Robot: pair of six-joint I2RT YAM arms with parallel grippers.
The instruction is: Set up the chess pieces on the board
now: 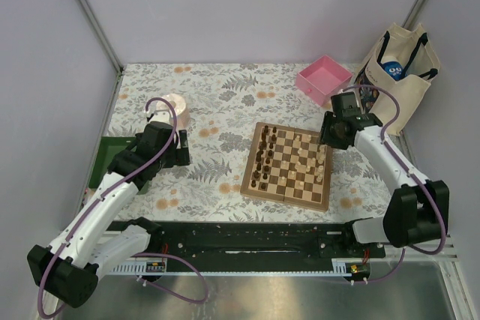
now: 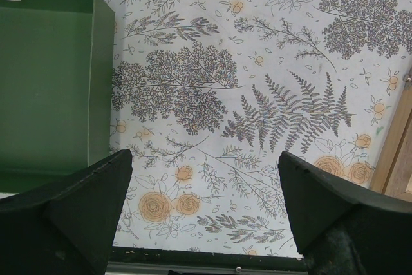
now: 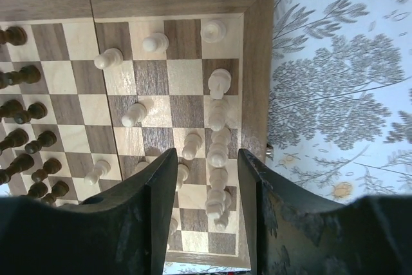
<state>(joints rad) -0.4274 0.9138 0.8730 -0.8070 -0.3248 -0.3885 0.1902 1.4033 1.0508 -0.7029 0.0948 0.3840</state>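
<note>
The board [image 1: 285,194] lies right of the table's middle. Dark chess pieces [image 1: 261,159] stand along its left side and pale ones [image 1: 319,164] along its right. In the right wrist view the pale pieces [image 3: 219,82] fill the rightmost column of the board [image 3: 254,62], with others loose on nearby squares. The dark pieces [image 3: 26,111] line the left edge. My right gripper [image 3: 206,159] hangs open over that pale column at the board's far right corner [image 1: 328,142], and its fingers touch no piece. My left gripper [image 2: 205,159] is open and empty over the cloth, left of the board [image 1: 180,151].
A green tray [image 2: 45,82] sits at the table's left edge [image 1: 99,162]. A pink square tray [image 1: 323,79] and a canvas bag [image 1: 397,73] stand at the back right. A round pale container [image 1: 175,108] is behind the left arm. Floral cloth covers the table.
</note>
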